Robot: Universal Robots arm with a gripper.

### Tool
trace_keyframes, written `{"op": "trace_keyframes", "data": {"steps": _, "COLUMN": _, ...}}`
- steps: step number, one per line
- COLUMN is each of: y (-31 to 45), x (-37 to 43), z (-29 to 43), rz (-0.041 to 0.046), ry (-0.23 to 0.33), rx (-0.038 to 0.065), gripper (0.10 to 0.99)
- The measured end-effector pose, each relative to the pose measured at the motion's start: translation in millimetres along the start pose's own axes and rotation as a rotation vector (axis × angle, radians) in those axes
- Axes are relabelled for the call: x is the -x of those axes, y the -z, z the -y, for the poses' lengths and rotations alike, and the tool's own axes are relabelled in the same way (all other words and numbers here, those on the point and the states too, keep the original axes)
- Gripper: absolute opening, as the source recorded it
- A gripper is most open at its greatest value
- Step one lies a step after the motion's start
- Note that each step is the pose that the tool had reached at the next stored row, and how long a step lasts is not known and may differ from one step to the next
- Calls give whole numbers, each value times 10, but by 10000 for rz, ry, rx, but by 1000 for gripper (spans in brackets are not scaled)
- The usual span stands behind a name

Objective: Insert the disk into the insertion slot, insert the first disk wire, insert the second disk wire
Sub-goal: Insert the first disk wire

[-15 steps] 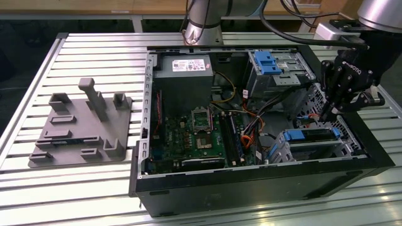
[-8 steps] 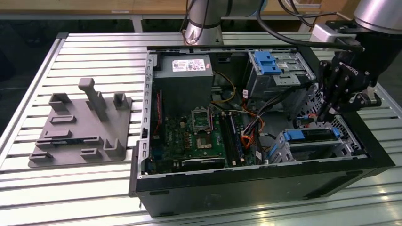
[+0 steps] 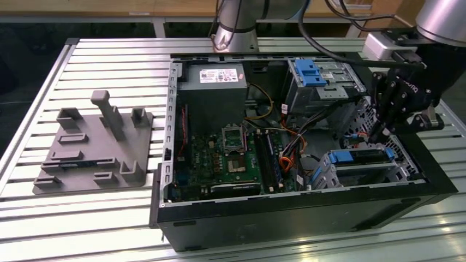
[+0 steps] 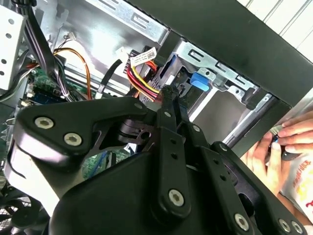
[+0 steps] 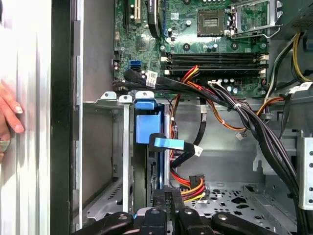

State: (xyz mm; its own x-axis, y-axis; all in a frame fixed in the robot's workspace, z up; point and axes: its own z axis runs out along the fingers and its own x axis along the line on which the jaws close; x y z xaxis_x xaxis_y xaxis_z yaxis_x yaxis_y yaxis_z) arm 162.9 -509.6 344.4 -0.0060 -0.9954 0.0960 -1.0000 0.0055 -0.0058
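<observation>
Disk (image 5: 146, 128) sits down in the slot (image 5: 110, 101), its blue caddy end showing above the cage, so the step in hand looks like the first wire. Your gripper (image 4: 169, 91) hangs just beside the caddy. Its jaws are drawn together on the end of the red-and-yellow wire (image 4: 142, 78) and seem to pinch the plug, though the plug itself is hidden. Hold that plug square to the disk's socket and press straight in, since a tilt would likely jam it. Mind the black cable with the blue tag (image 5: 166, 143) draped across the caddy, and the hand (image 5: 10, 115) resting outside the case wall.
</observation>
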Motion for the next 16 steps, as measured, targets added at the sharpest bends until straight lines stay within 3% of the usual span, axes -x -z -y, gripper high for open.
{"op": "trace_keyframes", "data": {"steps": 3, "y": 18, "x": -47, "z": 0, "rz": 187, "ry": -1, "rx": 1, "gripper": 165}}
{"op": "trace_keyframes", "data": {"steps": 8, "y": 26, "x": -123, "z": 1, "rz": 324, "ry": -2, "rx": 2, "gripper": 165}}
{"op": "trace_keyframes", "data": {"steps": 10, "y": 22, "x": -155, "z": 1, "rz": 502, "ry": -3, "rx": 2, "gripper": 165}}
{"op": "trace_keyframes", "data": {"steps": 13, "y": 20, "x": -174, "z": 1, "rz": 940, "ry": -8, "rx": -27, "gripper": 165}}
{"op": "trace_keyframes", "data": {"steps": 14, "y": 20, "x": -177, "z": 1, "rz": 1014, "ry": -8, "rx": -27, "gripper": 165}}
{"op": "trace_keyframes", "data": {"steps": 16, "y": 21, "x": -179, "z": 1, "rz": 1035, "ry": -28, "rx": -26, "gripper": 165}}
